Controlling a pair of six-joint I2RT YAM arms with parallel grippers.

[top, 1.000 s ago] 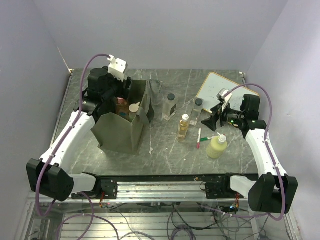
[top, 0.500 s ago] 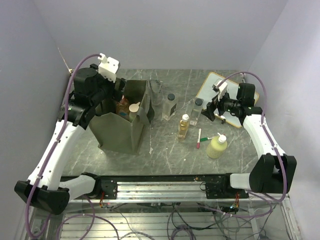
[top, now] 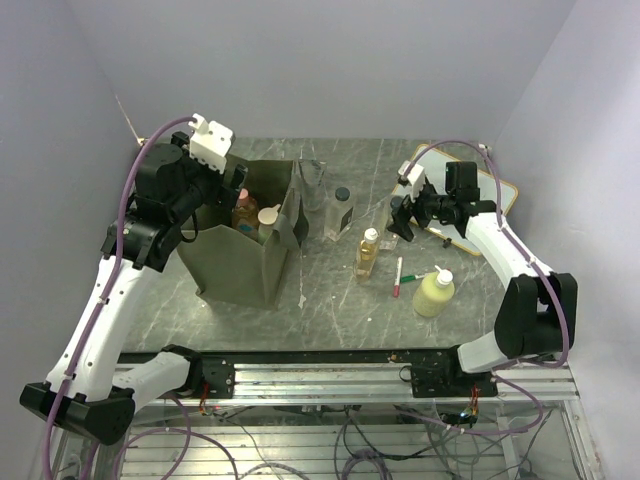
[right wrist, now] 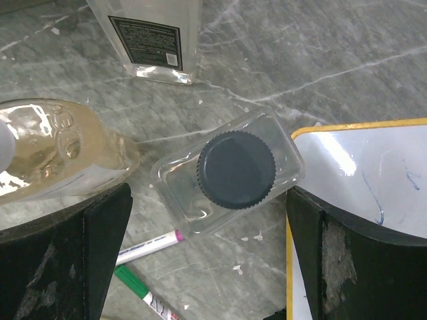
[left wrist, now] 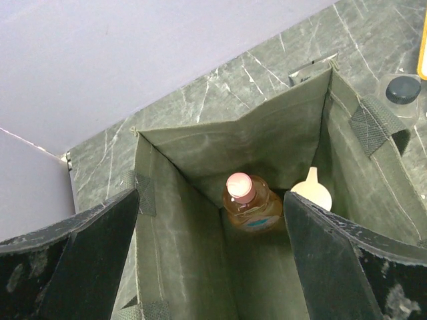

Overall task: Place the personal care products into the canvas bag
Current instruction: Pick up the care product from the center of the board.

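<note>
The olive canvas bag (top: 240, 262) stands open at the left. Inside it (left wrist: 187, 153) are an orange bottle (left wrist: 250, 208) with a pink cap and a beige-capped bottle (left wrist: 312, 193). My left gripper (left wrist: 212, 227) hangs open above the bag's mouth (top: 222, 200), holding nothing. My right gripper (right wrist: 208, 200) is open and straddles a clear bottle with a dark cap (right wrist: 235, 169), apart from both fingers (top: 398, 216). On the table stand another clear dark-capped bottle (top: 341, 212), a small amber bottle (top: 368, 252) and a pale yellow-green bottle (top: 434, 293).
A whiteboard (top: 470, 190) lies at the back right, right beside my right gripper (right wrist: 363, 167). Red and green marker pens (top: 400, 276) lie between the amber and yellow-green bottles (right wrist: 140, 248). A clear item (top: 313, 185) stands behind the bag.
The left arm has lifted up and back from the bag, its jaws opening wider. The right gripper has swung left and away from me, over the clear bottle by the whiteboard.
</note>
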